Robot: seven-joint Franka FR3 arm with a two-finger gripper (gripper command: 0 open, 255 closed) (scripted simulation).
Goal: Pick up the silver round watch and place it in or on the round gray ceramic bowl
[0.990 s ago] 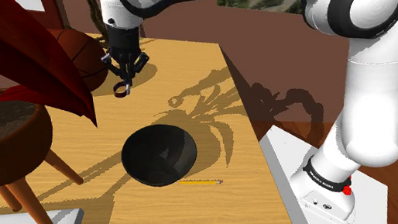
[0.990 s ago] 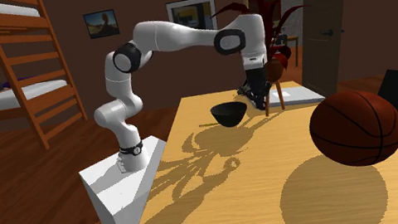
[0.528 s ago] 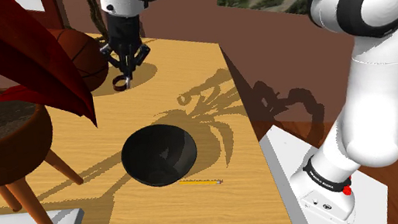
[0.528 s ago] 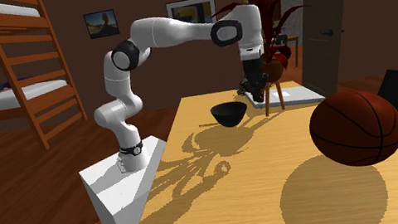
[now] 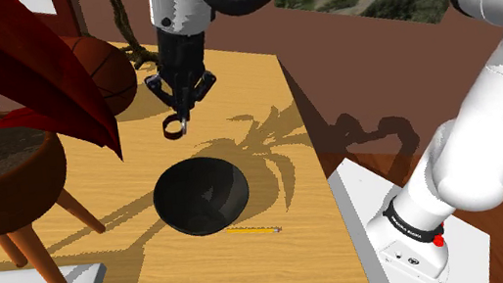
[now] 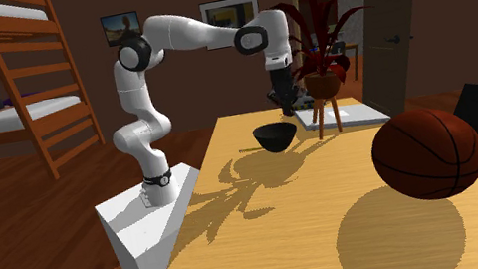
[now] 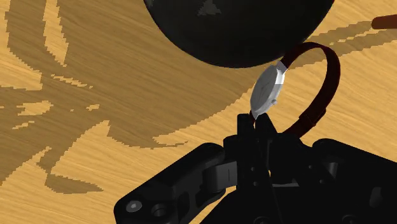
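Bedroom, bunk bed (image 6: 28,95) at the second exterior view's upper left; wood table (image 5: 217,278) carries a black bowl (image 5: 201,195) at the shoulder view's centre. White arm (image 5: 476,138) reaches from lower right to upper centre. Gripper (image 5: 180,115) hangs off the surface just above the bowl's rim in frame, fingers clamped on the watch (image 5: 174,127), silver case, dark red strap.

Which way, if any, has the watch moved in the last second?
Yes. In the shoulder view the watch, clasped in the gripper, moved toward that view's right and down, from the basketball toward the black bowl.
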